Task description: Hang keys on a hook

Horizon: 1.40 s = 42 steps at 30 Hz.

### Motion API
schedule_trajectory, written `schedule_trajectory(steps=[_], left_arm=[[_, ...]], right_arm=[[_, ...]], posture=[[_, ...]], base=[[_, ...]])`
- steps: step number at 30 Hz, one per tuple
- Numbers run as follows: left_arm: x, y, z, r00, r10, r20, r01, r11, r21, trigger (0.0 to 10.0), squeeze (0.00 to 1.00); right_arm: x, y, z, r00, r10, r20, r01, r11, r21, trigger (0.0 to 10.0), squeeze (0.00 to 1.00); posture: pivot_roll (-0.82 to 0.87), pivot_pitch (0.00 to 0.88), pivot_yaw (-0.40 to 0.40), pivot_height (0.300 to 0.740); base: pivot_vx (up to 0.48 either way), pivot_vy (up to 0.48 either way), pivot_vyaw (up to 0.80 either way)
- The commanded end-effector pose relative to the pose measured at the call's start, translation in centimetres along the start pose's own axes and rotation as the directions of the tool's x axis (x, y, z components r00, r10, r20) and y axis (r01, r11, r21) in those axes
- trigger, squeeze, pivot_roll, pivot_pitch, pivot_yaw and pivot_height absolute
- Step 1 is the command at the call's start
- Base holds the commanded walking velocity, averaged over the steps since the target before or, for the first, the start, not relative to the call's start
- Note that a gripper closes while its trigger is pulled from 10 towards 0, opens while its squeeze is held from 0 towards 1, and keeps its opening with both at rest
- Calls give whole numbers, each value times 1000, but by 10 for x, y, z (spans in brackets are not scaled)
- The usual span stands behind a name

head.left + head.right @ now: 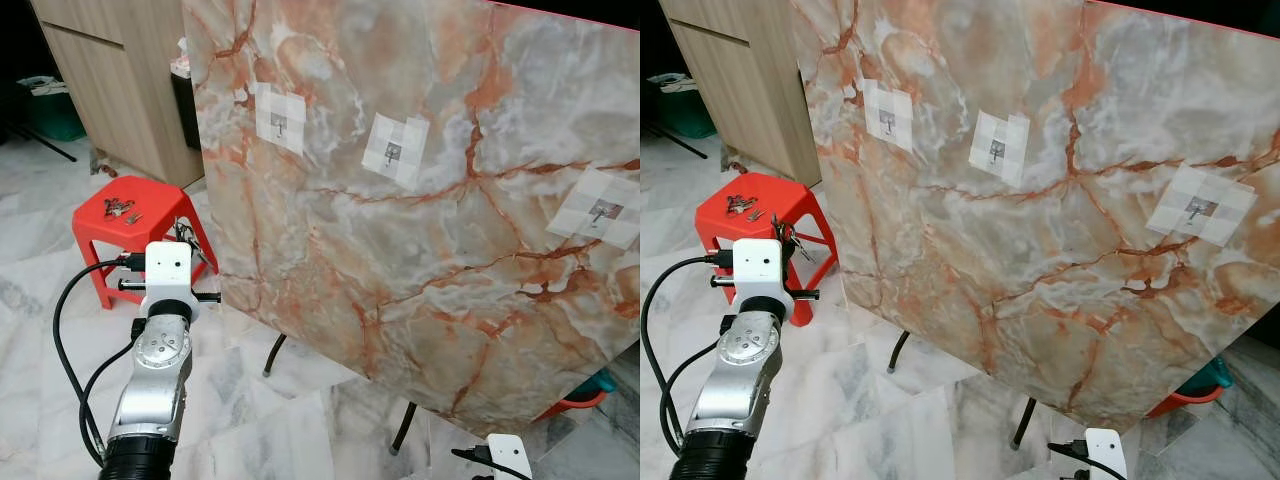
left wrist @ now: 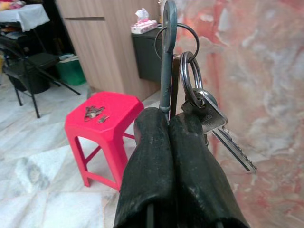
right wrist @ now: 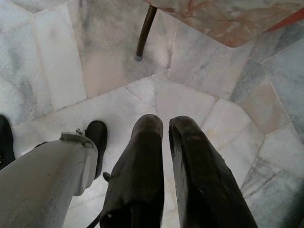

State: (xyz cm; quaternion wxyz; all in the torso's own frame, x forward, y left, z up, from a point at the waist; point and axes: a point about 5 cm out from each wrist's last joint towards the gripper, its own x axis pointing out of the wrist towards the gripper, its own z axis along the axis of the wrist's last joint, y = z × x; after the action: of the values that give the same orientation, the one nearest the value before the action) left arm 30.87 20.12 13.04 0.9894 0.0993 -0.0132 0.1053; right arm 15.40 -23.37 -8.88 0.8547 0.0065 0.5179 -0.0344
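We held our left gripper (image 2: 168, 124) clamped on a bunch of keys (image 2: 202, 107), its two black fingers (image 2: 147, 156) pressed together around a dark carabiner (image 2: 167, 57) from which the key rings and silver keys hung. That arm was raised in front of the red plastic stool (image 1: 130, 215), where more keys (image 1: 120, 208) lay on the seat. Beside it stood the marbled board (image 1: 430, 200), tilted on black legs, carrying three taped hooks (image 1: 393, 152). Our right gripper (image 3: 165, 142) hung low over the marble floor (image 3: 57, 66), fingers slightly apart, holding nothing.
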Motion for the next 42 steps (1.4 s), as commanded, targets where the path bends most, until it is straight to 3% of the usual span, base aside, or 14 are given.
schedule_trajectory(steps=[1, 11, 15, 21, 42], left_arm=[[3, -6, 6, 1000, -19, 10, 19, 1000, -12, 10000, 0], [5, -8, 9, 999, -32, 12, 32, 999, -18, 10000, 0], [5, -7, 9, 999, -31, 14, 32, 999, -18, 10000, 0], [6, -7, 10, 999, -33, 15, 33, 999, -18, 10000, 0], [7, -11, 14, 998, -62, 34, 62, 998, 2, 10000, 0]], right_arm=[[0, -1, -1, 1000, -1, 3, 1, 1000, -7, 10000, 0], [0, 0, 0, 1000, 14, 5, -14, 999, -45, 10000, 0], [0, 1, -1, 1000, 10, 9, -10, 1000, -4, 10000, 0], [0, 1, 0, 1000, 13, 9, -13, 1000, -10, 10000, 0], [0, 0, 1, 1000, 7, 10, -7, 1000, -1, 10000, 0]], posture=[[9, 0, -111, 740], [7, 0, -103, 740], [6, 0, -104, 740], [7, 0, -108, 740], [10, 0, -111, 740]], base=[[0, 0, 0], [0, 0, 173], [0, 0, 400], [0, 0, 0], [275, 0, 0]])
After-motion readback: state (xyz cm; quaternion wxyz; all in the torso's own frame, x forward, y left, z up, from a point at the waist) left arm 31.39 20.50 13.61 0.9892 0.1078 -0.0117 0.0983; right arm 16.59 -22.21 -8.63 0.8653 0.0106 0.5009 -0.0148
